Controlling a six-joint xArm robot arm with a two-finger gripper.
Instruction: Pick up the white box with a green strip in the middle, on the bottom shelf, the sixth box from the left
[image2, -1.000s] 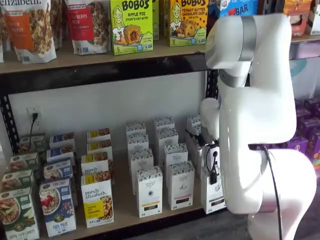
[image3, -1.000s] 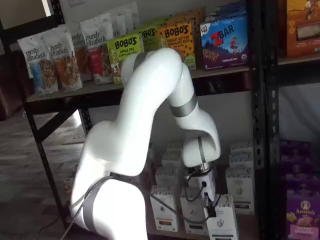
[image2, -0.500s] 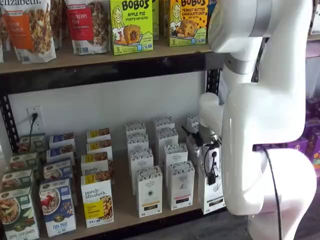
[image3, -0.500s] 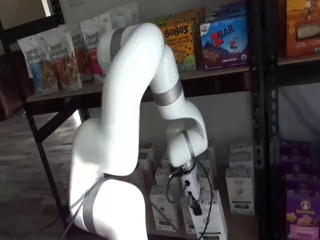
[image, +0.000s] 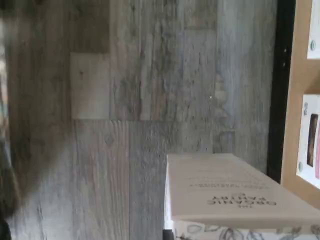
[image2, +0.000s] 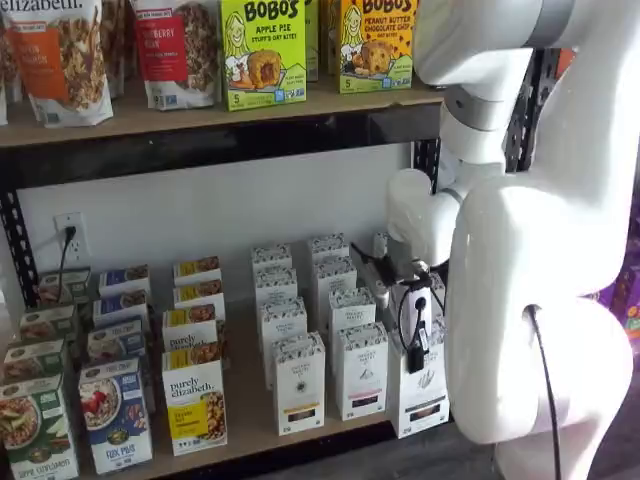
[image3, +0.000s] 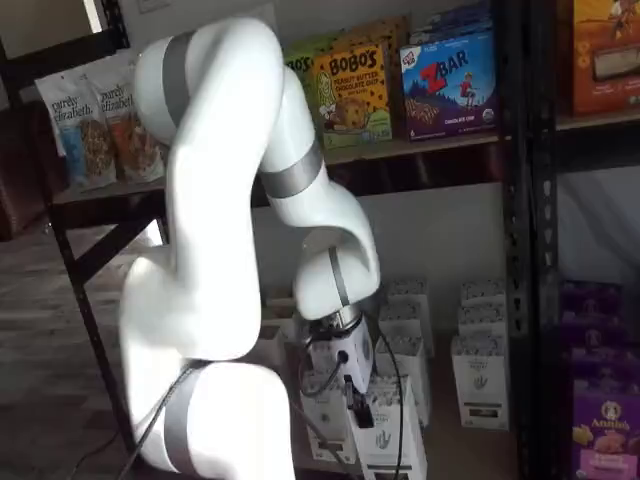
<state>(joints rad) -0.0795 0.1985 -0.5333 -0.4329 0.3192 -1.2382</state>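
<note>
My gripper (image2: 416, 345) is shut on the white box (image2: 424, 385), a tall narrow carton with a speckled top and a dark band near its base. In a shelf view the box hangs at the right front of the bottom shelf (image2: 248, 400), beside the front cartons of the white rows. The gripper (image3: 357, 405) also shows holding the white box (image3: 385, 440) in front of the other cartons. In the wrist view the white box (image: 235, 187) lies close under the camera, over grey plank floor, beside the shelf's black rail (image: 283, 90). One black finger and a cable show; the other finger is hidden.
Rows of matching white cartons (image2: 298, 382) fill the middle of the bottom shelf, with colourful cereal boxes (image2: 193, 398) at the left. Bobo's boxes (image2: 262, 50) stand on the shelf above. Purple boxes (image3: 605, 430) sit past the black upright (image3: 530, 250). My white arm (image2: 520, 300) blocks the right side.
The arm has swung left and away from the shelf, carrying the white box with it out past the front row. The gripper stayed shut.
</note>
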